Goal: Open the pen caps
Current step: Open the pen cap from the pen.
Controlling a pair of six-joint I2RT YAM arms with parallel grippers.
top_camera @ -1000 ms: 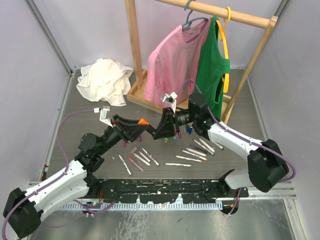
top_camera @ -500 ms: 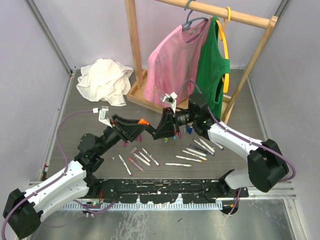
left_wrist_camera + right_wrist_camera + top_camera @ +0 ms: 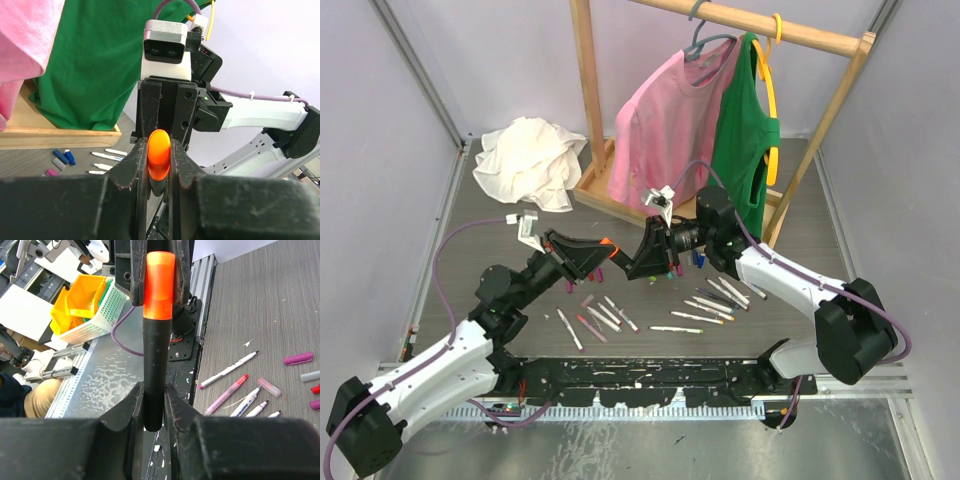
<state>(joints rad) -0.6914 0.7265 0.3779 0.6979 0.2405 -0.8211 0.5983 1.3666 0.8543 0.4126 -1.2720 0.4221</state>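
A stubby black marker pen [image 3: 154, 365] with an orange pen cap [image 3: 159, 285] hangs in the air between both arms. My left gripper [image 3: 159, 167] is shut on the orange cap [image 3: 158, 152], which sits upright between its pads. My right gripper [image 3: 154, 407] is shut on the black barrel's rear end. From above, the left gripper [image 3: 601, 250] and right gripper [image 3: 638, 262] meet nose to nose over the table, with the orange cap [image 3: 608, 243] just showing. Several slim white pens [image 3: 700, 317] and loose caps [image 3: 297, 358] lie on the table below.
A wooden clothes rack [image 3: 586, 110] stands at the back with a pink shirt [image 3: 665, 125] and a green shirt [image 3: 745, 150]. A crumpled white cloth [image 3: 530, 160] lies at the back left. Blue caps [image 3: 65, 156] rest near the rack's base.
My left gripper's jaws have closed onto the orange cap; before they stood wider around it. The right gripper and the marker have stayed in place.
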